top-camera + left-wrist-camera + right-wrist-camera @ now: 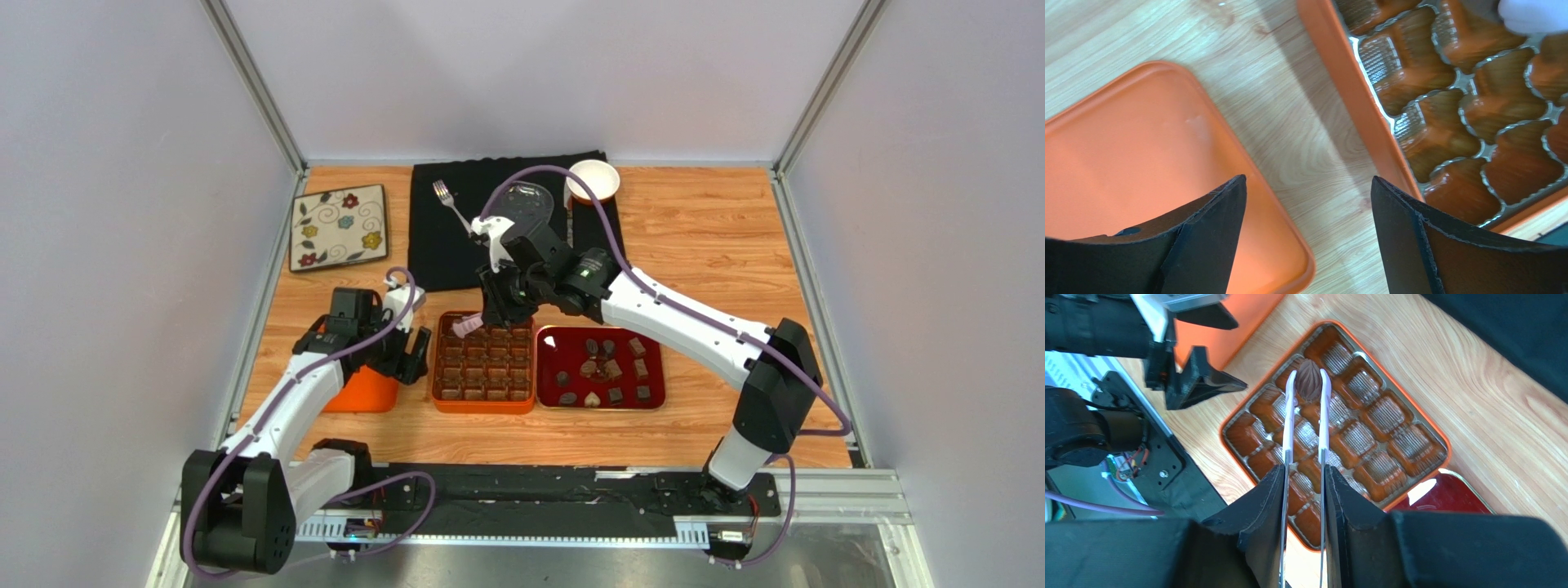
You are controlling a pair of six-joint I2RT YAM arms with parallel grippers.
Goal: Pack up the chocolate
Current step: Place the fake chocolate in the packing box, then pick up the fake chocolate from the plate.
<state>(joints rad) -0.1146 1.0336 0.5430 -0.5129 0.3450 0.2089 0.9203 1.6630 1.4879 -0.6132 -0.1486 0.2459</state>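
My right gripper [1304,471] is shut on a pair of white tongs [1289,416]. The tongs' tips pinch one dark brown ridged chocolate [1309,381] above a far-left compartment of the orange box [1389,416]. From above, the tongs [467,326] reach over the box's [434,368] back left corner. Several more chocolates [601,364] lie on the red tray [662,374] to the right of the box. My left gripper [1309,190] is open and empty, hovering over the bare wood between the orange lid [1137,153] and the box's rim [1352,92].
A black cloth [429,251] at the back carries a fork [451,202] and a dark plate [530,202]. A white bowl [594,181] stands at its right corner. A flowered square plate [339,227] lies at the back left. The orange lid [364,392] sits left of the box.
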